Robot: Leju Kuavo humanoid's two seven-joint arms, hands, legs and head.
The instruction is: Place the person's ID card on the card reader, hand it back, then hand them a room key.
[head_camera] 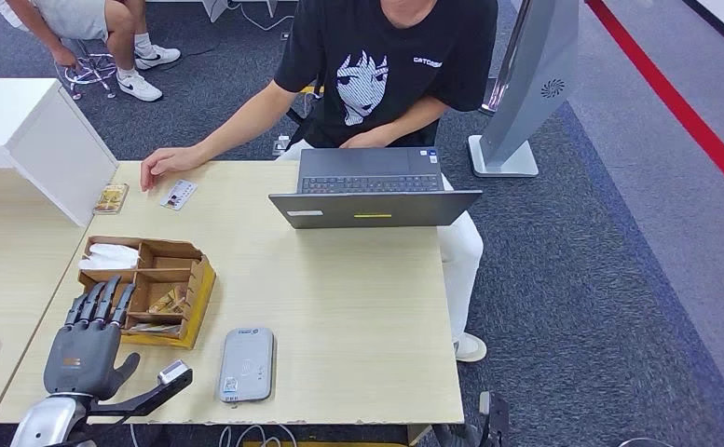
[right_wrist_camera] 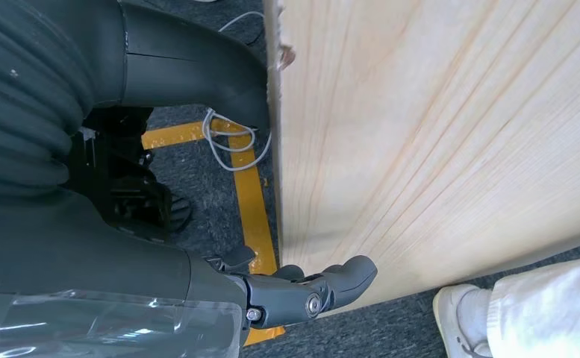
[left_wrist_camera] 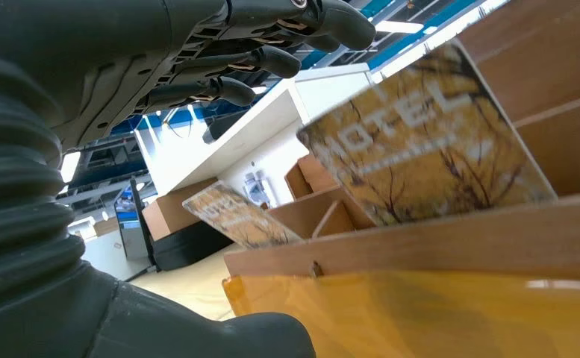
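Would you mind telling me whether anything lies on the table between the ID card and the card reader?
Nothing visible does: bare table runs from the ID card to the card reader. The wooden organizer sits just beside that line.

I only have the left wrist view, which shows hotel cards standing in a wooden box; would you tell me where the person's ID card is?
Observer: The ID card lies flat on the far side of the table, close by the person's hand.
Operator: Thank you. Where is the card reader?
Observer: The grey card reader lies by the table's near edge, right of the wooden box, with nothing on it.
Operator: And what about the right hand?
Observer: The right hand hangs off the tabletop, beside the table's edge; I see nothing in it.
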